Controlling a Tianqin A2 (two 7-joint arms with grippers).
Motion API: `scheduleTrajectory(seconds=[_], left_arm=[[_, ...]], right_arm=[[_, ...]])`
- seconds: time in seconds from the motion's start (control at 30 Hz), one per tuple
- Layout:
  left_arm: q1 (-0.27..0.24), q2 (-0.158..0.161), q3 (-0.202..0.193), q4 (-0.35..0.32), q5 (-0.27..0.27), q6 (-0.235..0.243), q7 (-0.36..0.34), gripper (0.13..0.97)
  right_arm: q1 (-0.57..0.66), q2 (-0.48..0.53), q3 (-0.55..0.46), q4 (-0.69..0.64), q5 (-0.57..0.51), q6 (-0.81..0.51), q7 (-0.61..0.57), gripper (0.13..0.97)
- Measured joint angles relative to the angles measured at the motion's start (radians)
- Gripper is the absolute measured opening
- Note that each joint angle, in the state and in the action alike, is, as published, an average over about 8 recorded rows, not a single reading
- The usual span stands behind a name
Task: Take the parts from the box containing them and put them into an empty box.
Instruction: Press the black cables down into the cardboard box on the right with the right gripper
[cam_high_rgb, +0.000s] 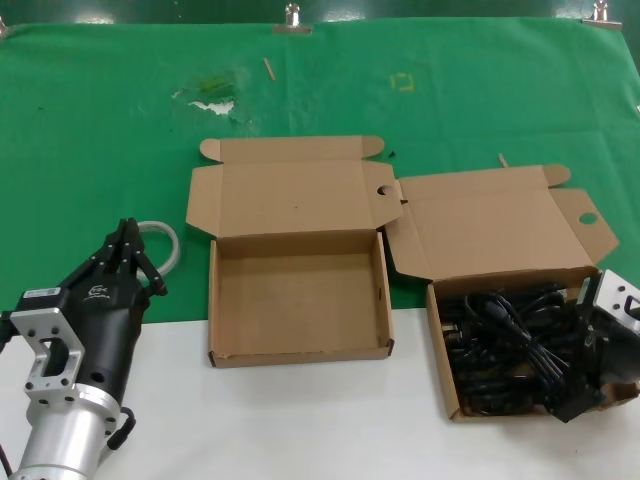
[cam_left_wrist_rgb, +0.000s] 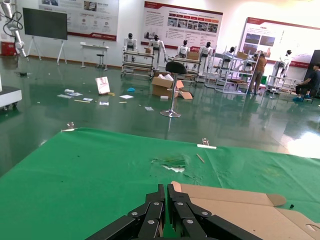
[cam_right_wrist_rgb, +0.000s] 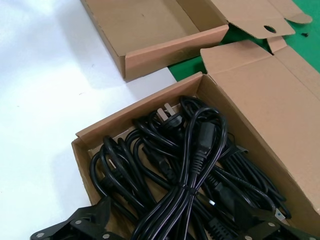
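Note:
Several black power cords (cam_high_rgb: 505, 335) lie tangled in the right brown box (cam_high_rgb: 437, 330), whose lid (cam_high_rgb: 490, 225) stands open behind it. The empty box (cam_high_rgb: 297, 295) sits to its left, lid open. My right gripper (cam_high_rgb: 575, 385) is low over the near right corner of the full box. In the right wrist view it (cam_right_wrist_rgb: 172, 220) is open, with one finger (cam_right_wrist_rgb: 92, 220) on each side of a tied cord bundle (cam_right_wrist_rgb: 192, 165). My left gripper (cam_high_rgb: 128, 232) is shut and empty, parked left of the empty box; it also shows in the left wrist view (cam_left_wrist_rgb: 169, 192).
Both boxes straddle the line between the green cloth (cam_high_rgb: 100, 130) at the back and the white tabletop (cam_high_rgb: 300, 420) in front. The empty box shows in the right wrist view (cam_right_wrist_rgb: 150, 30), and its lid in the left wrist view (cam_left_wrist_rgb: 240, 210).

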Motion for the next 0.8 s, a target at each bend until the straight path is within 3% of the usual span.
scheduleTrajectory(seconds=[0.4,0.8], left_arm=[[0.0,0.0,0.0,0.0,0.0,0.0,0.0,0.156],[0.0,0.0,0.0,0.0,0.0,0.0,0.0,0.156]], right_arm=[[-0.018,-0.015,0.017,-0.017,-0.005,0.009,-0.026,0.727],[-0.008,-0.032,0.023,-0.036,-0.013,0.011,-0.046,0.447]])
